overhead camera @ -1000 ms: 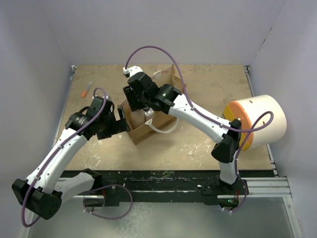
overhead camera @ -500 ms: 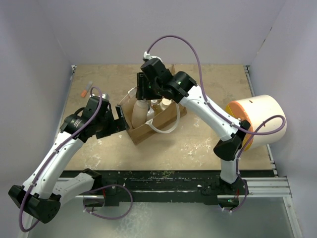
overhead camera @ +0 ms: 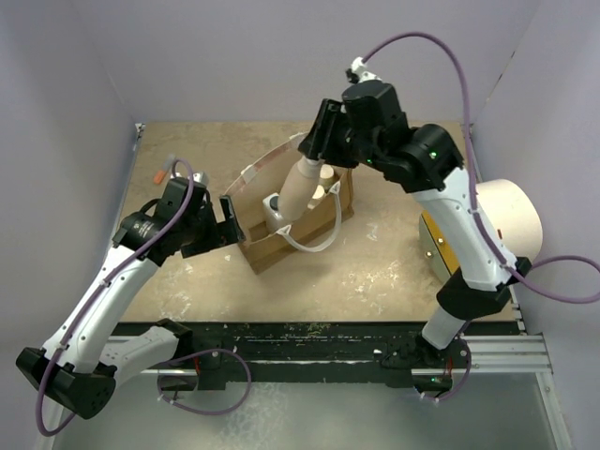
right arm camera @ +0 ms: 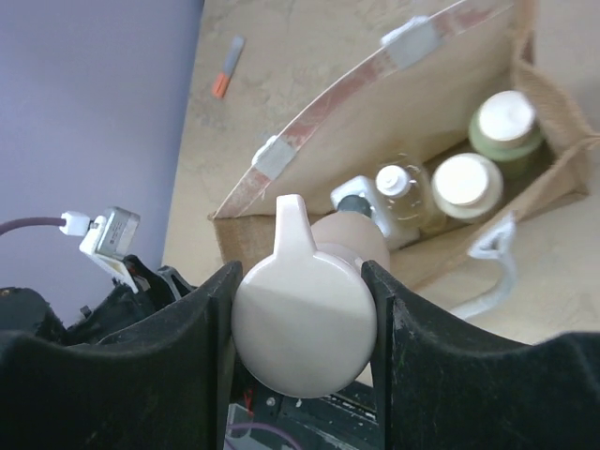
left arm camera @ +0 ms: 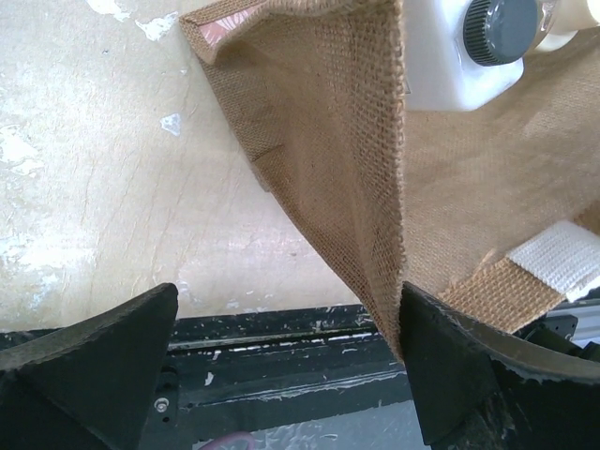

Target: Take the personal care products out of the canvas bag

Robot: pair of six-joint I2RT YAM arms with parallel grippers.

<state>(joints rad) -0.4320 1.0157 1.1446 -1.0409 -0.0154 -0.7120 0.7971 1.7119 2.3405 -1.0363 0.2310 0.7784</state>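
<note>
My right gripper (overhead camera: pixel 322 155) (right arm camera: pixel 302 277) is shut on the round pointed cap of the beige bottle (overhead camera: pixel 300 190) (right arm camera: pixel 309 328). It holds the bottle tilted above the open canvas bag (overhead camera: pixel 281 246) (right arm camera: pixel 375 103). Inside the bag stand a squarish bottle with a dark cap (overhead camera: pixel 273 208) (left arm camera: pixel 459 56) (right arm camera: pixel 364 190), a pale bottle with a white cap (right arm camera: pixel 462 183) and an olive-green bottle with a cream cap (right arm camera: pixel 506 122). My left gripper (overhead camera: pixel 228 220) (left arm camera: pixel 289 300) is open at the bag's left corner, and the burlap edge touches its right finger.
A small orange-and-white tube (overhead camera: pixel 161 174) (right arm camera: pixel 226 75) lies at the far left of the table. A big white cylinder with an orange face (overhead camera: pixel 511 220) lies at the right edge. A white rope handle (overhead camera: pixel 309 246) (right arm camera: pixel 497 253) hangs off the bag's front.
My right gripper has risen out of the bag with the beige bottle and moved back and right. The bag's far wall has barely moved. My left arm has barely moved.
</note>
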